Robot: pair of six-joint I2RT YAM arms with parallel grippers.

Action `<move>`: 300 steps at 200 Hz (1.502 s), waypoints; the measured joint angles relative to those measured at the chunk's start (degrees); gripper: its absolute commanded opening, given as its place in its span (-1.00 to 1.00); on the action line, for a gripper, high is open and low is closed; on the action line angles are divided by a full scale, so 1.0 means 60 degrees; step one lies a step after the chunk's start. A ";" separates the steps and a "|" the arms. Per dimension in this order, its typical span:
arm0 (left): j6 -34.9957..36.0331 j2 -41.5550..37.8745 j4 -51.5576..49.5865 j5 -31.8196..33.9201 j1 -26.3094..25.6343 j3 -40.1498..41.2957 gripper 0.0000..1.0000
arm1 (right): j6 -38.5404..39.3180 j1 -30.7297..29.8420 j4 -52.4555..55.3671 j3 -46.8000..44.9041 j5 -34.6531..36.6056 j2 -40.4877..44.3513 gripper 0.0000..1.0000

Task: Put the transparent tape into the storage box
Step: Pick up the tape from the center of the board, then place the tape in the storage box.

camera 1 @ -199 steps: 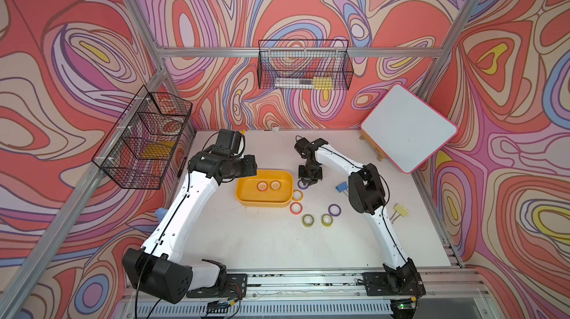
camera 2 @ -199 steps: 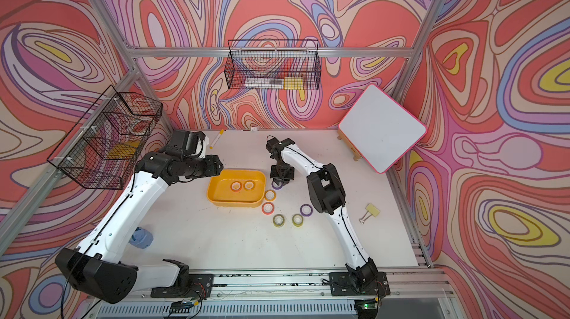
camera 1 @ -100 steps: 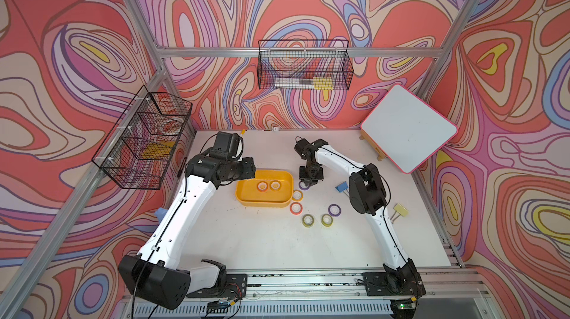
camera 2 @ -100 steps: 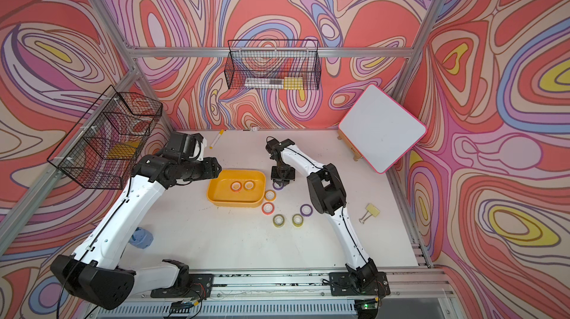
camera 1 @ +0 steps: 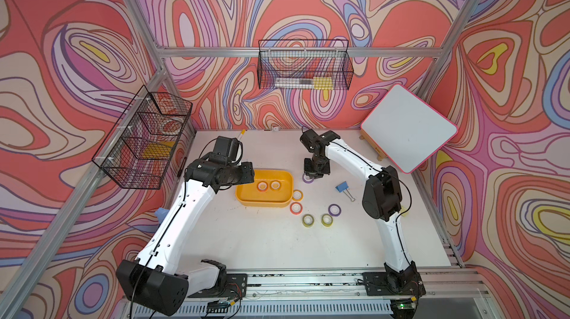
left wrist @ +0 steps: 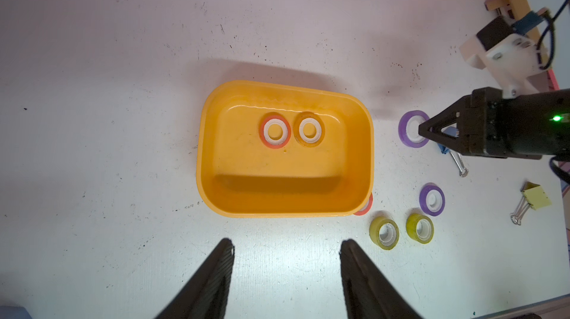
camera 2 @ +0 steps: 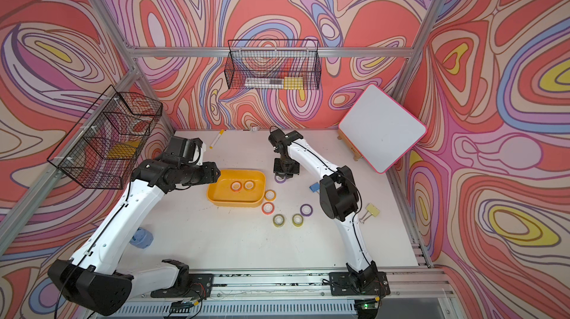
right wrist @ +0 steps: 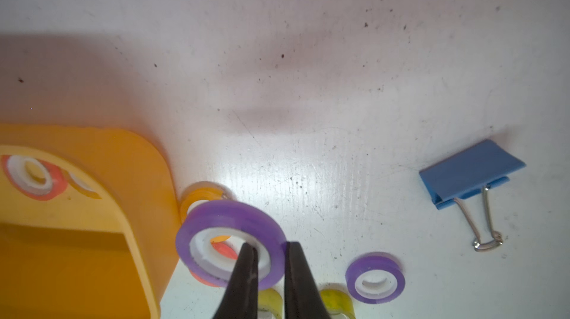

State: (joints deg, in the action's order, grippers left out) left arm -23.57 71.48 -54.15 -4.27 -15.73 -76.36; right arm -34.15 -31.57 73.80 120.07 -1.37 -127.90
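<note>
The storage box (camera 1: 246, 200) is a shallow yellow-orange tray mid-table, also seen in the left wrist view (left wrist: 212, 148). Two rolls of transparent tape lie in it, a red-orange roll (camera 1: 262, 186) and a yellow roll (camera 1: 274, 184). My right gripper (right wrist: 268, 245) is shut on a purple roll (right wrist: 229, 218) just right of the tray, one finger through its core and one outside. Several more rolls lie on the table: yellow-orange (camera 1: 297, 194), red-orange (camera 1: 295, 207), olive (camera 1: 307, 220) and purple (camera 1: 334, 209). My left gripper (left wrist: 286, 245) hangs open and empty near the tray's left end.
A blue binder clip (camera 1: 341, 186) lies right of the held roll, a yellow binder clip (camera 2: 372, 209) further right. A tilted whiteboard (camera 1: 407, 129) stands at the back right. Black wire baskets hang on the back wall (camera 1: 303, 67) and left frame (camera 1: 145, 138).
My right gripper's jaws have closed the last bit onto the purple roll. The left arm has shifted slightly, its gripper still open.
</note>
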 measured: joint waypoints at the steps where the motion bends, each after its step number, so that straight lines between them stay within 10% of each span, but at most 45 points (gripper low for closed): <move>1: 0.0000 -0.0004 0.0000 0.0000 0.0000 0.0000 0.20 | 0.0000 0.0000 0.0018 0.0047 0.0000 0.0000 -0.72; 87: -0.0047 -0.0036 -0.0011 0.0117 0.0000 0.0168 0.20 | 0.1373 -0.0943 0.0641 0.3286 -0.0594 -0.0492 -0.70; 300: -0.0029 -0.0503 -0.0135 0.0266 0.0000 0.0492 0.22 | 0.2251 -0.2120 0.0364 0.3289 -0.1271 -0.2637 -0.67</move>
State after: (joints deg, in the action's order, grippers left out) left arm -23.75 68.47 -54.96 -2.68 -15.73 -73.41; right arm -20.64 -44.29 75.99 139.81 -8.99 -143.72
